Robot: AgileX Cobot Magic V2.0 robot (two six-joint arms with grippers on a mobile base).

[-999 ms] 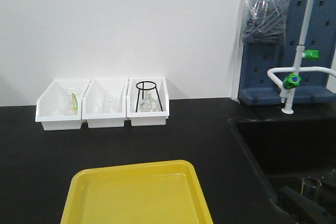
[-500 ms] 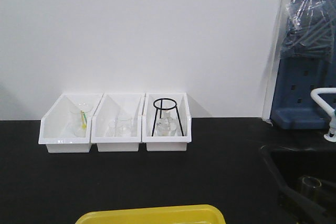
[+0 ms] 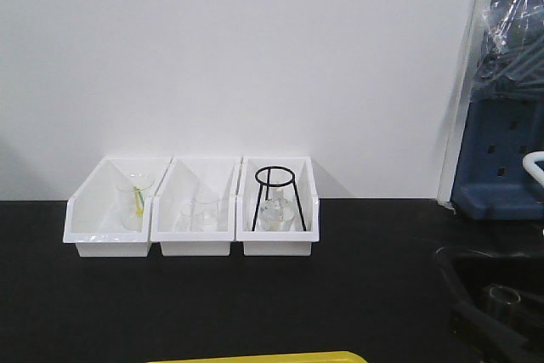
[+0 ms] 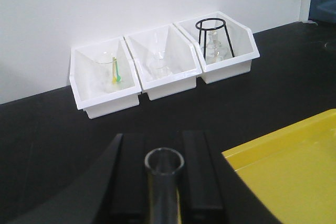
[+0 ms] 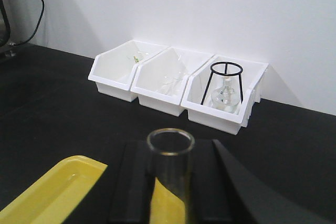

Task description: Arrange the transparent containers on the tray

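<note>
Three white bins sit side by side at the back edge of the black countertop [image 3: 170, 303], right up against the wall. The left bin [image 3: 106, 240] has a clear beaker [image 3: 129, 210] standing upright with a little yellow-green stick [image 3: 138, 200] in it. The middle bin [image 3: 195, 244] holds a couple more small beakers [image 3: 204, 212], kinda hard to separate since they're see-through. The right bin [image 3: 280, 244] has the black wire ring stand [image 3: 256, 206] with a round flask [image 3: 274, 214] sitting between its legs. The yellow tray [image 4: 294, 177] is toward the front of the countertop, well apart from the bins; the front camera only catches a sliver of its rim. The left gripper [image 4: 164, 139] and right gripper [image 5: 169, 146] each show up as a black block low in their wrist views, with an upright clear tube [image 4: 164, 162] in the middle. Neither set of jaws is spread; each is closed with its tube in between.
</note>
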